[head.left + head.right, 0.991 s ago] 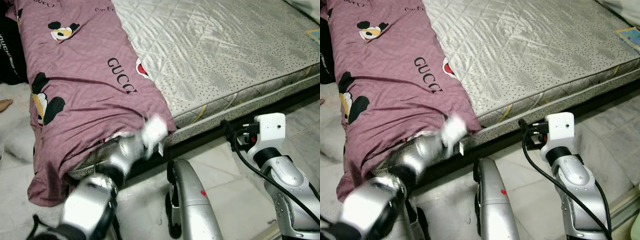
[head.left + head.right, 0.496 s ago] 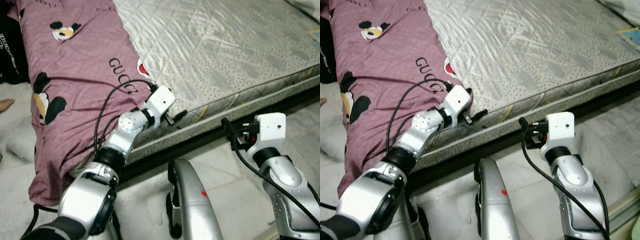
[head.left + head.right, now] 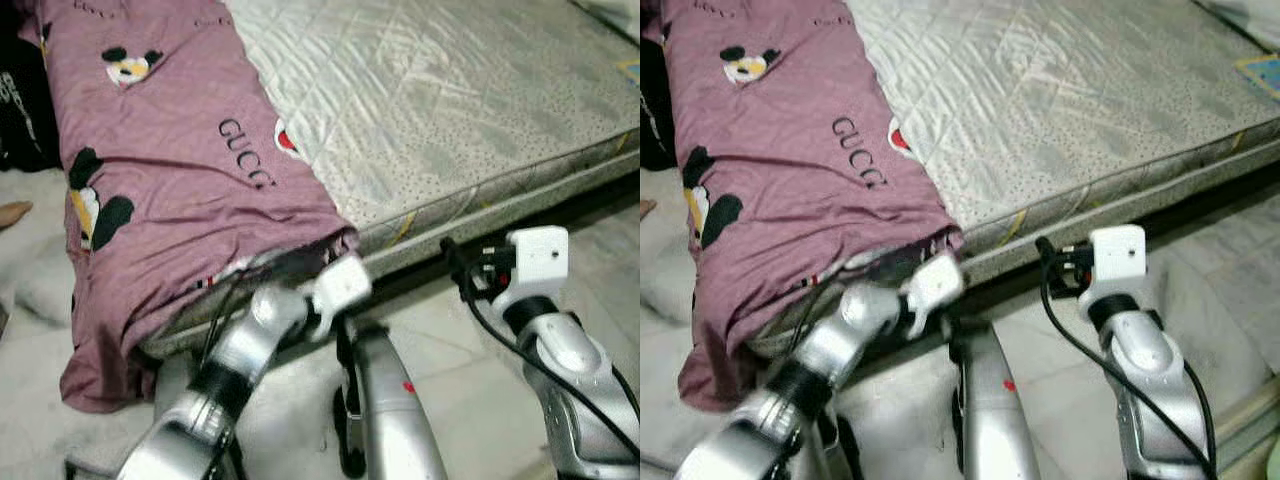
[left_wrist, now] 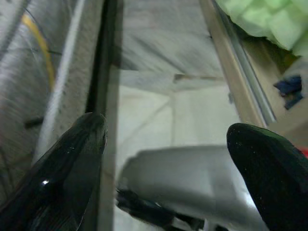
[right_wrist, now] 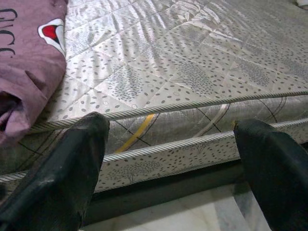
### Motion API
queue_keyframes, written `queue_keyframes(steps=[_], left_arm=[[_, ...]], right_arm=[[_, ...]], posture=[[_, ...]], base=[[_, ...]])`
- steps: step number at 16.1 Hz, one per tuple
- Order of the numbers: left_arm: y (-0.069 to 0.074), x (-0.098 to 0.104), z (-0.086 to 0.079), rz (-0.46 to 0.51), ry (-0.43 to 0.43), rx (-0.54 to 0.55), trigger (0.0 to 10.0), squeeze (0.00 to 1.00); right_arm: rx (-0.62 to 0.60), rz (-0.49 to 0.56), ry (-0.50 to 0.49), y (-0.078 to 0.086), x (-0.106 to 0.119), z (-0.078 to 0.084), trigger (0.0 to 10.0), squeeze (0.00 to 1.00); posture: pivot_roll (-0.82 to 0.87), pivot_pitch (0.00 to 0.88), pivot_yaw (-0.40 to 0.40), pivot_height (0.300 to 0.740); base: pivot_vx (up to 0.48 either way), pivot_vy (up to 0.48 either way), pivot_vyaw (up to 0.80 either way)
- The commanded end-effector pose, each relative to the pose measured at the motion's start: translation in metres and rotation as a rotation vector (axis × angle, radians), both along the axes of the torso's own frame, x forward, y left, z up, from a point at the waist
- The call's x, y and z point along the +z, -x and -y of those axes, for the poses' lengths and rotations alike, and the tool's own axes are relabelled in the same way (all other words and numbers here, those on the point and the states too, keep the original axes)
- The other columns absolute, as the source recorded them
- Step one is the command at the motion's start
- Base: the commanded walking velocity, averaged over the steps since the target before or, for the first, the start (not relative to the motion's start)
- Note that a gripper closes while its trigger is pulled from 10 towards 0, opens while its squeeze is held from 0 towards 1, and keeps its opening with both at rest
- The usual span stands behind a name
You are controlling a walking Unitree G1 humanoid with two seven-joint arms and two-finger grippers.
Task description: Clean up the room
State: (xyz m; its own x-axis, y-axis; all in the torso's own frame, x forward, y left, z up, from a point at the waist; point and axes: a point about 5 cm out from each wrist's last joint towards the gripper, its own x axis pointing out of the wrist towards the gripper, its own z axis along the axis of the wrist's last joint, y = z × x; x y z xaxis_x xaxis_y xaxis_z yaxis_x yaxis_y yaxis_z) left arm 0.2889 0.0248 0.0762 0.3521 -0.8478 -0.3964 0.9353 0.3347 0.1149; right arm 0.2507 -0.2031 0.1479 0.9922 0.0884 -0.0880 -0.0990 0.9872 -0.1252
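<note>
A mauve blanket (image 3: 180, 170) with cartoon-mouse prints and lettering lies over the left side of a bare quilted mattress (image 3: 450, 100); its lower corner hangs over the bed's near edge. My left wrist (image 3: 340, 285) is blurred, just below that corner by the bed's side. In the left wrist view my left gripper (image 4: 166, 127) is open, with floor tiles and my silver leg in view between its empty fingers. My right gripper (image 5: 168, 122) is also open and faces the mattress edge; its black fingers (image 3: 458, 265) hover low beside the bed, apart from it. The blanket's edge (image 5: 29, 72) lies off to one side of it.
A black bag (image 3: 20, 110) lies left of the bed, with a person's foot (image 3: 12, 212) at the frame's edge. My silver leg (image 3: 385, 400) stands on pale floor tiles. A colourful flat item (image 3: 1260, 72) rests on the mattress's far right.
Half a second ago my left gripper was up on the mattress edge beside the blanket; it has dropped below the bed's edge. The right arm has held still.
</note>
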Motion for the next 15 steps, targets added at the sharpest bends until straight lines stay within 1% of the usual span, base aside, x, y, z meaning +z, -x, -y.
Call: queue_keyframes(steps=[1,2,3,5,6,7,8,10,11,12,13,15], left_arm=[[-0.003,0.025,0.006,0.088,0.051,-0.017,10.0,0.0],[-0.007,0.038,0.007,0.148,0.095,0.01,10.0,0.0],[-0.03,0.083,0.0,0.33,0.297,0.216,10.0,0.0],[-0.05,0.116,-0.017,0.447,0.427,0.427,10.0,0.0],[-0.058,0.128,-0.033,0.476,0.472,0.533,10.0,0.0],[-0.074,0.121,-0.066,0.455,0.374,0.7,10.0,0.0],[-0.076,0.112,-0.075,0.408,0.315,0.732,10.0,0.0],[-0.087,0.078,-0.101,0.236,0.188,0.843,10.0,0.0],[-0.088,0.067,-0.107,0.187,0.148,0.872,10.0,0.0],[-0.088,0.053,-0.11,0.126,0.096,0.877,10.0,0.0],[-0.084,0.031,-0.111,0.039,0.022,0.852,10.0,0.0],[-0.072,0.002,-0.111,-0.001,-0.114,0.799,10.0,0.0]], right_arm=[[-0.001,-0.009,0.004,0.001,-0.003,0.001,10.0,0.0],[-0.003,-0.008,0.004,0.0,-0.003,0.001,10.0,0.0],[-0.005,-0.003,0.005,-0.001,-0.002,0.001,10.0,0.0],[-0.007,-0.001,0.006,-0.001,-0.002,0.001,10.0,0.0],[-0.009,-0.001,0.008,0.0,-0.002,0.002,10.0,0.0],[-0.014,-0.004,0.013,0.002,-0.002,0.003,10.0,0.0],[-0.014,-0.005,0.016,0.004,-0.001,0.004,10.0,0.0],[-0.018,-0.016,0.024,0.008,-0.001,0.006,10.0,0.0],[-0.018,-0.019,0.027,0.009,-0.001,0.007,10.0,0.0],[-0.018,-0.021,0.029,0.009,-0.001,0.008,10.0,0.0],[-0.018,-0.023,0.032,0.009,0.0,0.008,10.0,0.0],[-0.017,-0.022,0.031,0.006,0.0,0.007,10.0,0.0]], posture=[[-0.3,0.155,-0.038,0.531],[-0.3,0.155,-0.038,0.531],[-0.3,0.157,-0.039,0.531],[-0.3,0.158,-0.041,0.531],[-0.3,0.16,-0.042,0.531],[-0.31,0.169,-0.045,0.531],[-0.32,0.175,-0.048,0.531],[-0.33,0.188,-0.053,0.531],[-0.34,0.189,-0.055,0.531],[-0.34,0.189,-0.055,0.531],[-0.35,0.191,-0.055,0.531],[-0.35,0.182,-0.045,0.531]], base=[[0.0,0.0,0.0],[0.0,0.0,0.0],[0.0,0.0,0.0],[0.0,0.0,0.0],[0.0,0.0,0.0],[0.0,0.0,0.0],[0.0,0.0,0.0],[0.0,0.0,0.0],[0.0,0.0,0.0],[0.0,0.0,0.0],[0.0,0.0,0.0],[0.0,0.0,0.0]])
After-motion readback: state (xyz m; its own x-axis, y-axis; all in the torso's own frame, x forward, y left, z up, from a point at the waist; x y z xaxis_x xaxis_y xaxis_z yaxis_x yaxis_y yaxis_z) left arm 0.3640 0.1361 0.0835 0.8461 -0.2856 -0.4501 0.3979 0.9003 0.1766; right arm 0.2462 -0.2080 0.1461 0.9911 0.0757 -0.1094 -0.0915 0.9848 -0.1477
